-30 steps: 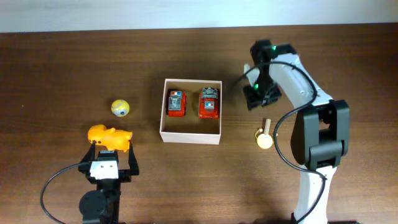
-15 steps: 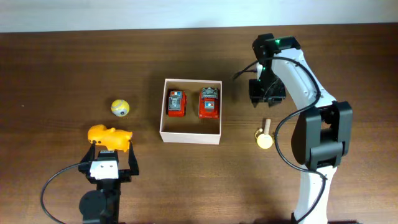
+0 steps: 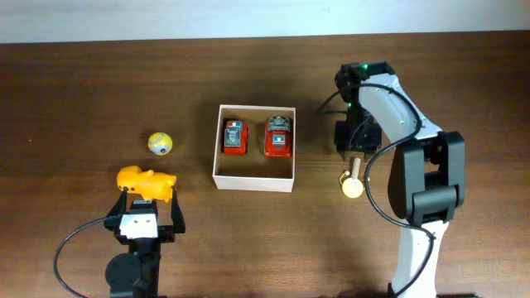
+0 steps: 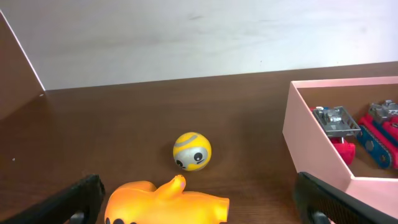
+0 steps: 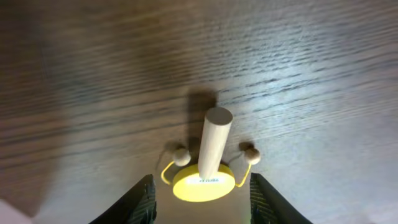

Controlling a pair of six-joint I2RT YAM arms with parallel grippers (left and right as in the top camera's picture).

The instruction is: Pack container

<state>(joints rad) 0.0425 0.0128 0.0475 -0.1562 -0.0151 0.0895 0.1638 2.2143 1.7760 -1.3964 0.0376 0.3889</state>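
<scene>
Logging changes, left to right. The left gripper [image 3: 150, 201] shows no change over the last second. Its jaws are at their widest and empty, parked well above the counter [image 3: 66, 99]. The orange toy animal [image 3: 146, 182] lies just ahead between its fingers, with a gap on each side. The yellow ball [image 3: 161, 144] sits just beyond, untouched.

The container [image 3: 253, 184] stands mid-counter, unmoved. 2 red toy vehicles [image 3: 235, 137] sit side by side in its far half; the near half is bare.

The right gripper [image 3: 354, 142] has moved. It was beside the container's far right corner and now hovers over the peg toy [image 5: 208, 168], a wooden peg on a yellow disc with 2 small beads. Its jaws are part-open, straddling the disc, with nothing held.

Judgement: 2 of 5 items are packed, and the peg toy is the likely next pick.

Writing: 1 short printed line on the disc by the peg's base, too small to read. No other labels or brands are legible.
</scene>
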